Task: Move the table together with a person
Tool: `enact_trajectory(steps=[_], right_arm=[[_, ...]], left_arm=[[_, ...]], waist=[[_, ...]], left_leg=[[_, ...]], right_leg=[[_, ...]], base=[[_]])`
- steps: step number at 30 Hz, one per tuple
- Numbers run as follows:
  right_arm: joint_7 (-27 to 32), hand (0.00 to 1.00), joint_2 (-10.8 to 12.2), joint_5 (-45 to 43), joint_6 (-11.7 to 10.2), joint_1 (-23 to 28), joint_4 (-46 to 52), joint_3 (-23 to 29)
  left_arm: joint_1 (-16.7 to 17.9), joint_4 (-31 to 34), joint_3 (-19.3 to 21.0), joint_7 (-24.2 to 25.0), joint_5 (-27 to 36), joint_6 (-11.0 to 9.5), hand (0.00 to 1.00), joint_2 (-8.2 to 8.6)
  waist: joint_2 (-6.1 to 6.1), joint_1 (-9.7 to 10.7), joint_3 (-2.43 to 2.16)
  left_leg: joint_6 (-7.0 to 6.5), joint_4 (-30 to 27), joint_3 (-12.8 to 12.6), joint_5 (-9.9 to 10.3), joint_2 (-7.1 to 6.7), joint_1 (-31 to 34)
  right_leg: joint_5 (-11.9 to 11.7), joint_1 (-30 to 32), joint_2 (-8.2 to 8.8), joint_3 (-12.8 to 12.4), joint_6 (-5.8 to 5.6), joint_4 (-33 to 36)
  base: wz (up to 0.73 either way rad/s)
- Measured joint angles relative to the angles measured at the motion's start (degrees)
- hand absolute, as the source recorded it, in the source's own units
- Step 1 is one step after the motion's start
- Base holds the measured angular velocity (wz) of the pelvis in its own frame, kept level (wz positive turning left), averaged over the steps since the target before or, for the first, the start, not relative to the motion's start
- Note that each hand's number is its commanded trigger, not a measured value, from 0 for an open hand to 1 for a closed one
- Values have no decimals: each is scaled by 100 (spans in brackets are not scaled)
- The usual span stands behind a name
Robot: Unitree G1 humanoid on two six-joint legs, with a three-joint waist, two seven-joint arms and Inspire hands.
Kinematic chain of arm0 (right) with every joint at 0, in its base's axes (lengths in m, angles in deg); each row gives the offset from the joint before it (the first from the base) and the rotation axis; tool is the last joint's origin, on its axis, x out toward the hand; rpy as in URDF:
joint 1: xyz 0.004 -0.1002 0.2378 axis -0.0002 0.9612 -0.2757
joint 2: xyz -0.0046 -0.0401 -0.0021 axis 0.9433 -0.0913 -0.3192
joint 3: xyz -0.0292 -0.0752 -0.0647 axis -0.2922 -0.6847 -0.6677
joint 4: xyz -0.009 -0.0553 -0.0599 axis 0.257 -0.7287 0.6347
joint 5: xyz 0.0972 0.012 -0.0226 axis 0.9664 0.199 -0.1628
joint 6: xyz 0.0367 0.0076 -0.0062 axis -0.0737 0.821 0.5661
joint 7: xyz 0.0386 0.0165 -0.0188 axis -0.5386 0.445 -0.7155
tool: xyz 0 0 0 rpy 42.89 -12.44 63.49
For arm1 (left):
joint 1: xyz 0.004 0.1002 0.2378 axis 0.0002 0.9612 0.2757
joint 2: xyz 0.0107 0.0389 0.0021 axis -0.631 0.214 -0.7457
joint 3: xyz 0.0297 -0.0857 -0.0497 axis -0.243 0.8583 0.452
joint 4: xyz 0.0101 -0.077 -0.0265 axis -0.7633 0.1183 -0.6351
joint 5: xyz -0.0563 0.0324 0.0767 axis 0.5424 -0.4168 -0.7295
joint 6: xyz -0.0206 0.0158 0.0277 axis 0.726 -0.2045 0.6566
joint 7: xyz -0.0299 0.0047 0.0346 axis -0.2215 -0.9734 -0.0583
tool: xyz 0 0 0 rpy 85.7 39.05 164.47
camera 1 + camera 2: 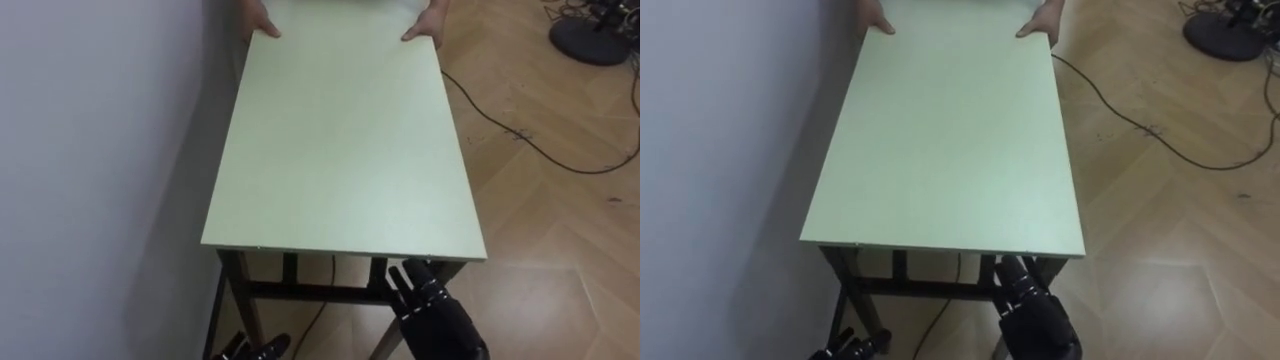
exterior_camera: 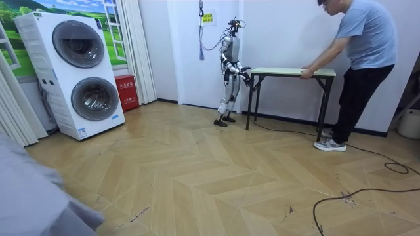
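Note:
A table (image 1: 340, 140) with a pale green top and dark legs stands lengthwise before me, its left side close to the wall. A person (image 2: 361, 39) bends over the far end, with one hand (image 1: 262, 24) and the other hand (image 1: 425, 26) gripping that edge. My right hand (image 1: 435, 305) is open just below the near edge at the right corner, fingers pointing up toward the frame and apart from it. My left hand (image 1: 255, 350) sits low by the near left leg. In the room view I stand upright at the end of the table (image 2: 289, 71) opposite the person.
A grey wall (image 1: 100, 150) runs along the table's left. To the right, a dark cable (image 1: 520, 135) crosses the wooden floor toward a round dark stand base (image 1: 590, 40). Stacked washing machines (image 2: 79, 72) and a red box (image 2: 126, 92) stand across the room.

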State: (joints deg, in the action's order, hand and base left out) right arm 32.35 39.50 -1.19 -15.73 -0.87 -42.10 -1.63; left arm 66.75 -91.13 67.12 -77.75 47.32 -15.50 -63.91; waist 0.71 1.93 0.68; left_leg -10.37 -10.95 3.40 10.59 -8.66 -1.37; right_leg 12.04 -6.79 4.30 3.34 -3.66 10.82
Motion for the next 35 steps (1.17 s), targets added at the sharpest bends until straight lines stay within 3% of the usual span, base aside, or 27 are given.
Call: enact_trajectory(steps=[5, 9, 14, 20, 24, 31, 35], right_arm=[[-256, 0, -109, -410, -5, 164, 0, 11], [-525, 0, -277, -947, -9, 305, -4, 69], [-661, 0, -295, -1673, -12, 452, -67, 271], [-802, 0, -418, -1955, -36, 374, -1136, 356], [-526, 0, -430, -2399, -90, 135, -2119, 471], [-5, 0, -357, -3163, -222, -68, -3347, 783], [533, 0, -298, -3299, -233, -50, -3899, 928]], left_arm=[[29, -72, 14, 0, -304, -5, 0, -15], [72, -84, 40, 0, -529, -5, 0, -40], [73, -238, 259, 0, -760, -40, 0, -56], [28, -916, 392, -7, -1098, -165, 0, -100], [48, -1208, 454, -143, -1372, -268, 0, -115], [30, -1820, 853, -569, -2231, -384, 0, -118], [51, -2273, 1129, -1196, -2385, -384, 0, -79]], waist=[[-68, 11, -43], [-69, -10, -44], [-53, -34, -44], [7, -61, -31], [61, -55, 15], [106, -41, 6], [100, -61, 6]], left_leg=[[0, 3, -13, 0, 0, 6], [0, -20, -15, 0, 4, 17], [3, -49, -11, 1, 5, 67], [4, -53, 4, 2, 5, 8], [4, -41, 3, 2, 6, -20], [6, -21, 8, 3, 9, -40], [6, 40, -17, 3, 12, -80]], right_leg=[[0, 0, 1, 10, 0, -10], [1, 6, 1, 43, 0, -10], [1, 6, 3, 134, 0, -8], [1, -51, 3, 172, 0, -11], [0, -13, 9, 185, 0, -10], [0, -20, 6, 196, 1, -18], [0, -27, 3, 151, 1, -21]], base=[[0], [-1], [0], [0], [0], [0], [-4]])
